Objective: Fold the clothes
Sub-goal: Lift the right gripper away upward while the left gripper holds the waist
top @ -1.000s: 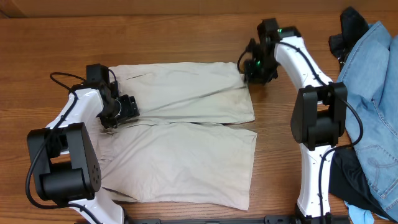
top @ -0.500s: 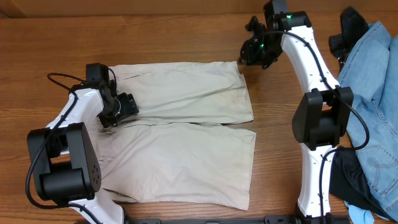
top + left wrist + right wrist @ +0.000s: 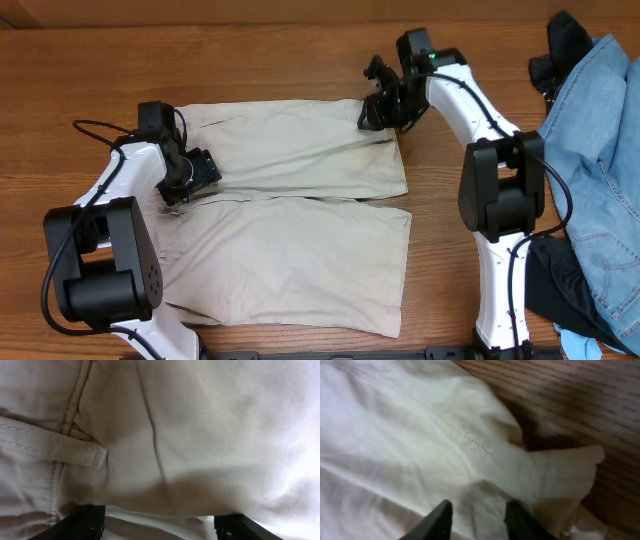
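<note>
1. Work item. The pale cream-beige cotton trousers lie flat on the brown wooden table, in the left and centre of the overhead view. The waistband end is at the left and the two hems are at the right. The two legs lie side by side and meet along a horizontal line across the middle of the garment.

2. Left gripper. It sits on the waistband end of the far leg. In the left wrist view, fabric fills the frame. A stitched belt loop shows at the left and a seam runs down the centre. The two dark fingers appear only at the bottom edge, set wide apart, with cloth lying across the space between them.

3. Right gripper. It is at the far right hem corner of the far leg. In the right wrist view the two fingers stand part open with trouser fabric lying between them. A stitched hem fold is bunched just beyond them, with bare wood behind it. A green indicator light is lit on this arm.

4. Other items. A light blue denim garment is heaped at the right edge of the table. A black garment lies beneath it. Both are well apart from the trousers.
</note>
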Available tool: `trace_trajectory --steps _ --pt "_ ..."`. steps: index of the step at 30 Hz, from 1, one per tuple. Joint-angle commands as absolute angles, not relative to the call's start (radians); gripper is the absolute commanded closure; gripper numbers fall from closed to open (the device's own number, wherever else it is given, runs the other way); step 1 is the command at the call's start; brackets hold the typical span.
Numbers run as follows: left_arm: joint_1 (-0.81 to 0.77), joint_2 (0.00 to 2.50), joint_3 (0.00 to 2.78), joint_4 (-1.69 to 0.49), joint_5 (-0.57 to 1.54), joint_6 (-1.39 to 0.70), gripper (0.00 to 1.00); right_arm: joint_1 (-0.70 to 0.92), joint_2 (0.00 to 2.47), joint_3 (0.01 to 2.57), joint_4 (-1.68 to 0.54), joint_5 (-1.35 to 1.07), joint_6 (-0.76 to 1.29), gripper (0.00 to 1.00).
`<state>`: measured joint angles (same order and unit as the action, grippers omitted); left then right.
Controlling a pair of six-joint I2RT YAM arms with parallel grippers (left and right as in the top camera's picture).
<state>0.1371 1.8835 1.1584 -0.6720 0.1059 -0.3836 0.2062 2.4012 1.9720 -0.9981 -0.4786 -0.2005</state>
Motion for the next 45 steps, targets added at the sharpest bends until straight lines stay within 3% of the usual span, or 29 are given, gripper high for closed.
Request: trace_trajectory --steps 1,4,10,17,21,26,37,45 --pt "0.146 1.904 1.148 -0.672 0.048 -0.405 0.27 0.203 2.407 1.937 -0.941 -0.425 -0.179 0.56" --pt "0.146 1.904 1.148 -0.675 0.048 -0.405 0.26 0.200 2.408 1.934 -0.885 -0.290 -0.079 0.48" --pt "0.146 1.904 1.148 -0.656 0.034 -0.371 0.22 0.164 2.407 1.974 -0.925 -0.038 0.115 0.44" --pt "0.146 1.904 1.181 -0.598 0.046 -0.275 0.21 0.097 2.363 2.149 -1.095 -0.028 0.128 0.35" --pt "0.146 1.901 1.219 -0.658 0.116 -0.242 0.24 0.096 2.328 2.259 -1.282 -0.077 0.076 0.36" --pt "0.145 1.859 1.303 -0.859 0.124 -0.231 0.20 0.114 2.294 2.291 -1.533 -0.150 0.048 0.53" --pt "0.126 1.525 1.317 -1.065 0.129 -0.205 0.14 0.165 2.093 2.291 -1.662 -0.188 0.117 0.51" --pt "0.121 1.370 1.267 -1.126 0.159 -0.205 0.15 0.165 1.846 2.217 -1.694 -0.173 0.167 0.48"
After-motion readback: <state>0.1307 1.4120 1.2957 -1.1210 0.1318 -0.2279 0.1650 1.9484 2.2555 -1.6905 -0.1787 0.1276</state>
